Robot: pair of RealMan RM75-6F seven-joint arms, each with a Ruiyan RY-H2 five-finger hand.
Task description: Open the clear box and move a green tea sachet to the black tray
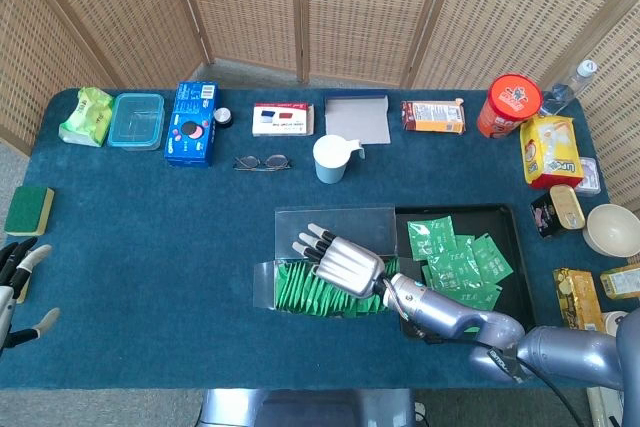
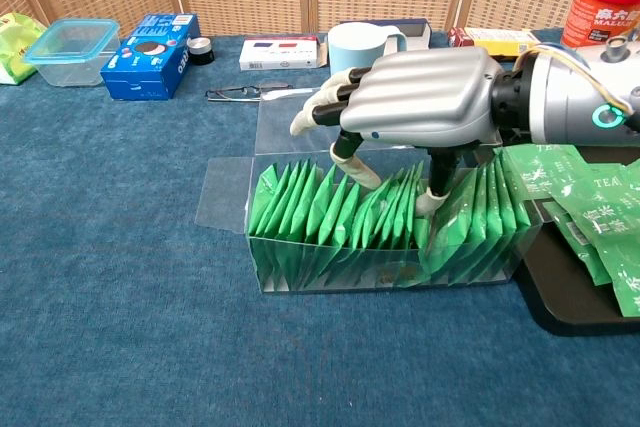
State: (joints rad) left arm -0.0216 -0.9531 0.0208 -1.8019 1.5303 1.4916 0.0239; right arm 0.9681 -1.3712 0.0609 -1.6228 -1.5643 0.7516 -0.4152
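Note:
The clear box (image 2: 390,269) stands mid-table with its lid flap (image 1: 335,221) folded back, packed with a row of upright green tea sachets (image 2: 300,209). My right hand (image 2: 420,97) hovers palm-down over the box (image 1: 300,293). One fingertip and the thumb dip into the row with several sachets between them, and no single sachet is visibly lifted. In the head view this hand (image 1: 340,259) covers the box's right half. The black tray (image 1: 512,247) lies just right of the box and holds several loose green sachets (image 1: 460,259). My left hand (image 1: 18,282) hovers at the table's left edge, fingers apart, empty.
A white mug (image 1: 331,158) and glasses (image 1: 262,162) lie behind the box. Along the far edge are a blue cookie box (image 1: 192,123), a plastic container (image 1: 136,119) and a red can (image 1: 513,104). Snacks and a bowl (image 1: 613,229) crowd the right edge. A sponge (image 1: 29,210) sits at the left.

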